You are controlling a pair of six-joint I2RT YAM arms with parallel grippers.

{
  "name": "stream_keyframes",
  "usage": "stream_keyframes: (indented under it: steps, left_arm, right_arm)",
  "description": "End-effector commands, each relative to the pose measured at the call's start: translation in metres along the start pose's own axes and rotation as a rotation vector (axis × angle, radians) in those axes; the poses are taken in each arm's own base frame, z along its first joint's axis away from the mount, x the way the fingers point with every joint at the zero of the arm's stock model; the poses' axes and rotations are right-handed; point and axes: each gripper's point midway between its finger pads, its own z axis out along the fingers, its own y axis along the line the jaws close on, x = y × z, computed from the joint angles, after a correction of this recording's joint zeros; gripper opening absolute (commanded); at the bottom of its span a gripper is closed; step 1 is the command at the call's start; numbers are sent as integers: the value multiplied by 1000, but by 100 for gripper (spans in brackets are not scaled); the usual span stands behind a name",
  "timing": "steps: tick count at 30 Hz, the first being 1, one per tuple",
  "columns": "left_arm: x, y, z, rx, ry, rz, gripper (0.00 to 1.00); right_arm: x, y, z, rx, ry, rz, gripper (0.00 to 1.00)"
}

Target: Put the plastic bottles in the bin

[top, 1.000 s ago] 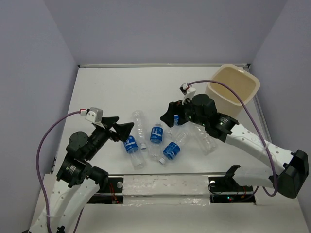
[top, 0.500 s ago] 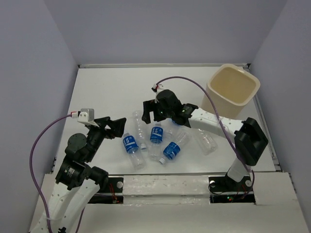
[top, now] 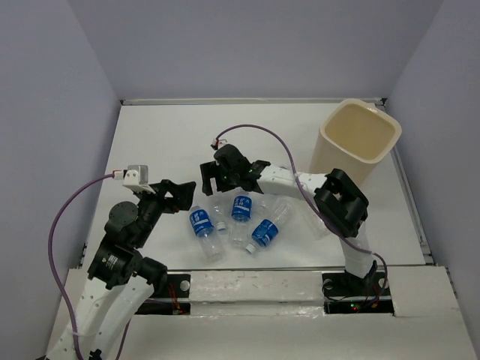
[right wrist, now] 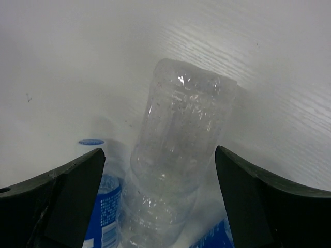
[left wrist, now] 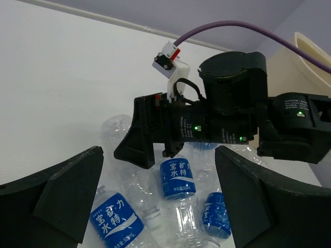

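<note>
Several plastic bottles lie in a cluster at the table's middle front. Four have blue labels (top: 201, 223) (top: 241, 208) (top: 263, 232). An unlabelled bottle (top: 214, 201) lies at the cluster's back left. Another clear one (top: 320, 222) is partly hidden by the right arm. My right gripper (top: 211, 184) is open, its fingers straddling the base end of the unlabelled bottle (right wrist: 178, 155) without touching it. My left gripper (top: 183, 197) is open and empty just left of the cluster, facing the bottles (left wrist: 176, 178). The bin (top: 337, 161) stands at the back right.
The right arm stretches from its base across the right end of the cluster. The right gripper (left wrist: 152, 154) fills the middle of the left wrist view, close to my left fingers (left wrist: 62, 196). Grey walls enclose the table.
The right arm has swung left from near the bin to over the unlabelled bottle. The left gripper has shifted only slightly. The bottles have not moved.
</note>
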Motion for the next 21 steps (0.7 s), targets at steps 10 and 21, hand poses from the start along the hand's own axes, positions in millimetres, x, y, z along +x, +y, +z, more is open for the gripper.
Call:
stream_keyframes:
  steps: [10, 21]
  left_arm:
    - [2, -17, 7, 49, 63, -69, 99]
    - [71, -27, -16, 82, 422, -203, 99]
  right_arm:
    - [-36, 8, 36, 44, -86, 5, 70]
    - [-75, 13, 28, 27, -188, -2, 35]
